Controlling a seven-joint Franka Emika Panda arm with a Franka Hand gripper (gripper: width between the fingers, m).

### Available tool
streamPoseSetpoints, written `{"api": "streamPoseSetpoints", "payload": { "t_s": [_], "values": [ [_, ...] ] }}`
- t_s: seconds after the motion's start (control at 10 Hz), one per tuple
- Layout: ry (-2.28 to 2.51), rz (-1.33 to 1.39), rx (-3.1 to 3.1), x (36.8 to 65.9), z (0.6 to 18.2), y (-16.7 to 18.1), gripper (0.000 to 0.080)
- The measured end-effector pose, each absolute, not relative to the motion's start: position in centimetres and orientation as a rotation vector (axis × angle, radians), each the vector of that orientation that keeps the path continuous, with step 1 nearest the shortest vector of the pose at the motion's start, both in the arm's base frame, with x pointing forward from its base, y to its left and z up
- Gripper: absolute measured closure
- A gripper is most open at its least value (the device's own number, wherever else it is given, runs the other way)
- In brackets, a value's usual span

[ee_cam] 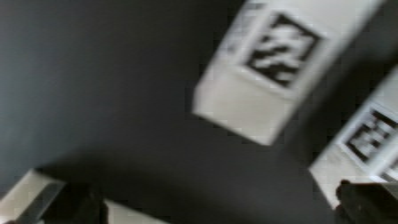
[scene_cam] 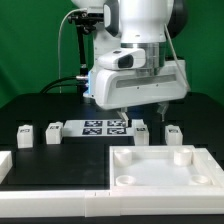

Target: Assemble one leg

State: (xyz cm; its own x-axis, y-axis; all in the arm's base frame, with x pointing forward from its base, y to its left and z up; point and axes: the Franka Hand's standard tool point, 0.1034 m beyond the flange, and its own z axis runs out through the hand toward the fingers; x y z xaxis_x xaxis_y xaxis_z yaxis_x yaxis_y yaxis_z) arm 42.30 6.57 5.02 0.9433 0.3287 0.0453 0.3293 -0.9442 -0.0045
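Room: a plain green backdrop [scene_cam: 30, 40] closes off the space behind the robot; cables hang by the arm.
Desk: a matte black desk [scene_cam: 40, 105], evenly lit, carries every part.
Marker board: the thin white marker board [scene_cam: 105, 127] lies flat mid-desk, below the arm.
Leg: the nearest leg [scene_cam: 141, 129] stands on the desk just beside the board, on the exterior view's right, untouched.
Other legs: one [scene_cam: 174, 133] stands further to that right and two [scene_cam: 52, 131] [scene_cam: 23, 136] stand on the exterior view's left, all in one loose row.
Table piece: the large white table piece [scene_cam: 150, 165], with round corner sockets, lies in front, near the camera.
Gripper: the gripper [scene_cam: 140, 110] hangs above the board's right end and the nearest leg, clear of both.
Jaws: spread wide, released, holding nothing.
Wrist view: blurred, showing white tagged shapes on dark desk; I cannot tell whether they are board or leg.
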Motion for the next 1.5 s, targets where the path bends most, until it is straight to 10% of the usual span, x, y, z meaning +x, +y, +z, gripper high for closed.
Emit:
{"api": "streamPoseSetpoints", "payload": {
  "t_s": [1.0,1.5],
  "values": [
    [0.03,0.046,-3.096,40.5,4.6,11.1,0.015],
    [-0.009,0.899,-2.934,39.8,5.8,10.7,0.015]
  ]
}}
